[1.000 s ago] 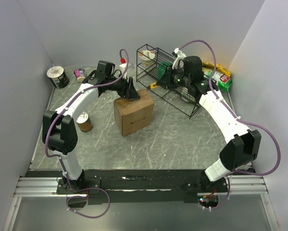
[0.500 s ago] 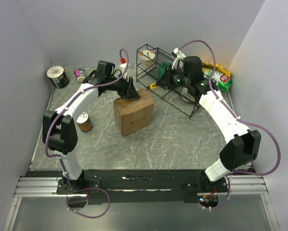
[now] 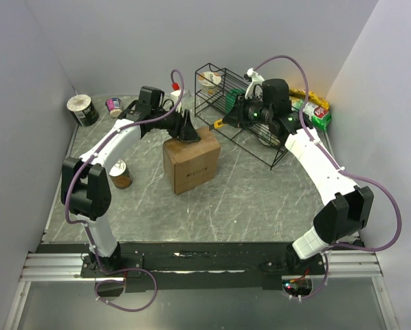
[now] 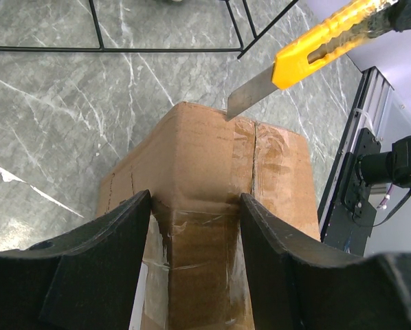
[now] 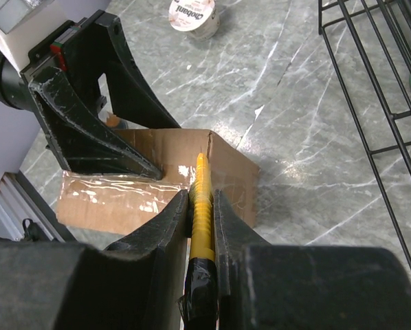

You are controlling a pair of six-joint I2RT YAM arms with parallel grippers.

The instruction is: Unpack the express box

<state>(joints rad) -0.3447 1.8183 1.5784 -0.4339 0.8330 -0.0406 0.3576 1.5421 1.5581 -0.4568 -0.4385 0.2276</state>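
Observation:
The express box [image 3: 192, 165] is a brown taped carton in the middle of the table, also in the left wrist view [image 4: 212, 158] and the right wrist view [image 5: 226, 179]. My left gripper [image 3: 187, 135] is closed on the box, and its fingers hold the taped top near the far-left edge. My right gripper [image 3: 236, 114] is shut on a yellow utility knife [image 5: 201, 185] with the blade out. The blade tip [image 4: 231, 111] sits at the box's top edge, just beside the flap seam. The knife also shows in the top view [image 3: 217, 124].
A black wire rack [image 3: 260, 148] stands right behind the box, under my right arm. A can [image 3: 121, 173] stands left of the box. A dark roll [image 3: 83, 110] and a small cup [image 3: 114, 106] sit at the back left. Snack packs [image 3: 317, 111] lie at the back right.

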